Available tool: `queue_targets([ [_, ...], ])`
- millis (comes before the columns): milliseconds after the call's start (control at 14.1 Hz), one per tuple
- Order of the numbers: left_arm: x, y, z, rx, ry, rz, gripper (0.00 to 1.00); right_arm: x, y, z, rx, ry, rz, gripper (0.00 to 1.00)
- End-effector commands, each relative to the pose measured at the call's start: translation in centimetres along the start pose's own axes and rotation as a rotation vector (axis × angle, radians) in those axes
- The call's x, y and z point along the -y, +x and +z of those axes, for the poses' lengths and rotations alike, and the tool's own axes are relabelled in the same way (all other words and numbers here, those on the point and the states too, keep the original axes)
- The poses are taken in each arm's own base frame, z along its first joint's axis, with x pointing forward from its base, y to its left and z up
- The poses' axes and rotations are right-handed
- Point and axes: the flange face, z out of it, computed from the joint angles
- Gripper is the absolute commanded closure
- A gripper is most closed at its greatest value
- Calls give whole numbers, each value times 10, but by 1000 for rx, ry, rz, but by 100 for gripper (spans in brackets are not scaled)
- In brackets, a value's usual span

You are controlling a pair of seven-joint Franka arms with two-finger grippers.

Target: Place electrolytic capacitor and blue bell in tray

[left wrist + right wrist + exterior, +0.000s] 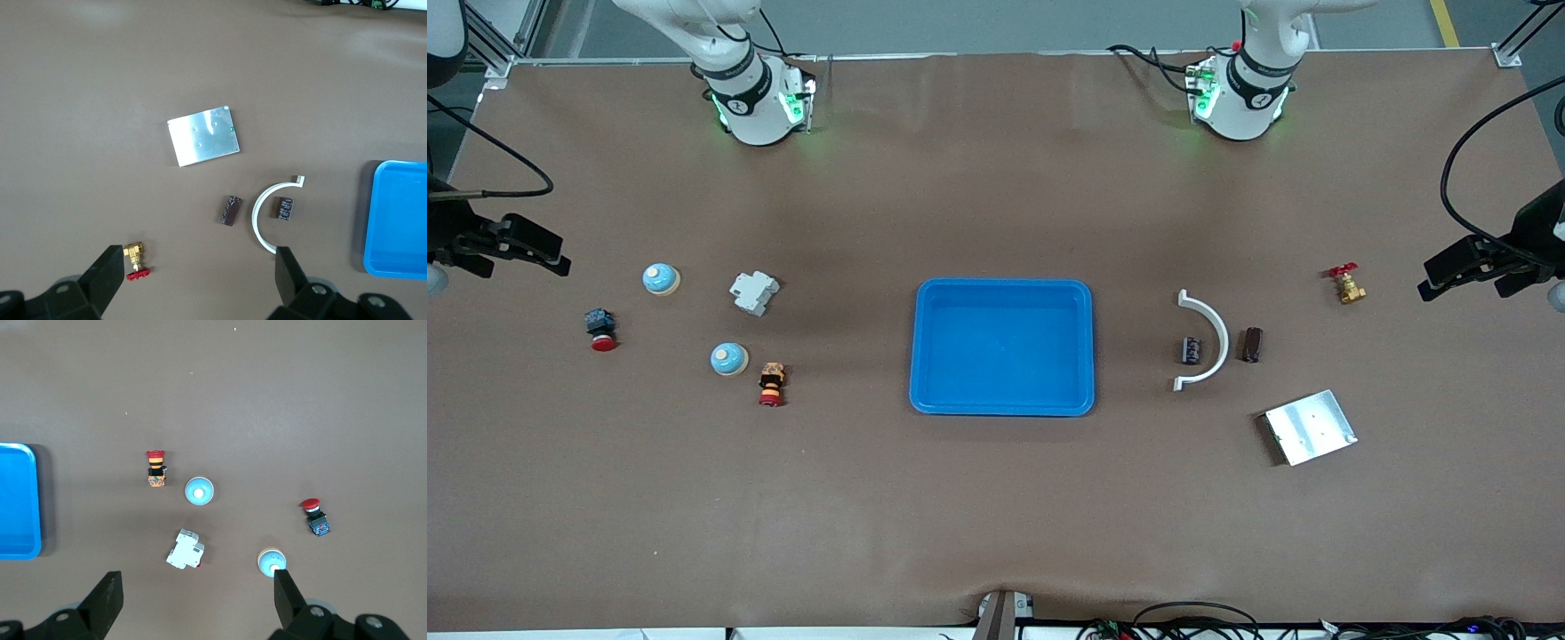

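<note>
Blue items: one tray [1003,397] is lying mid-table; two bells are sitting toward the right arm's end, bell one [661,279] farther from the camera, bell two [729,359] nearer.
Capacitors: two are lying toward the left arm's end, a dark blue one [1190,349] inside the white arc [1211,333], a brown one [1252,344] just outside it.
Tray look: shallow, rounded corners, raised rim, holding nothing.
Others: two red-capped buttons, one white breaker [754,292], one brass valve [1348,284], one silver plate [1310,427].
Left gripper [200,280]: hanging over the table's end, fingers apart, holding nothing.
Right gripper [199,597]: hanging over its end, fingers apart.
Hard to see: capacitor markings are blurring.
</note>
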Motion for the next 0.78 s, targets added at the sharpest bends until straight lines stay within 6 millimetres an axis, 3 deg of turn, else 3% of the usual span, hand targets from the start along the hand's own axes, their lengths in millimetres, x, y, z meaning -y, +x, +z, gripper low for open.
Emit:
queue_targets([
  [0,0,-5,-4,-10,23,-12,0,-2,-6,-3,3,-5,13,0],
  [707,2,-5,-11,-20,-2,-24,0,-2,-6,1,6,-3,14,0],
])
